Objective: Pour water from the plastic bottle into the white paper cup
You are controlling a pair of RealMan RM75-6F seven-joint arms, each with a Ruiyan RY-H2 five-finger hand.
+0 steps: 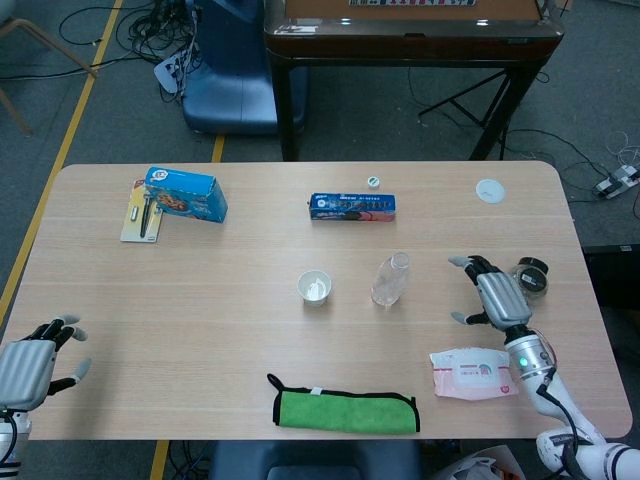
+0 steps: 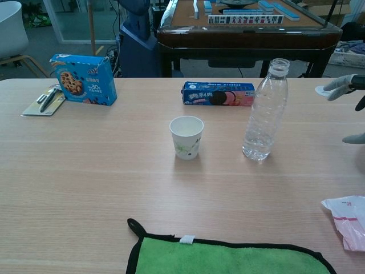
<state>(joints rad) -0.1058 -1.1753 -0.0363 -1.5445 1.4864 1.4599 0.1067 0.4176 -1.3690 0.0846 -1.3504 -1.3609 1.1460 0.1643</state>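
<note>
A lab or workshop: loose cables (image 1: 120, 30) on grey floor, yellow floor tape (image 1: 75, 115), mahjong table (image 2: 245, 25).

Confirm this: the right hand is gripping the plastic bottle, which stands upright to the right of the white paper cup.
Not quite. The right hand holds nothing, open and apart from the plastic bottle, as the head view shows. The rest holds: the bottle stands upright to the right of the white paper cup.
</note>
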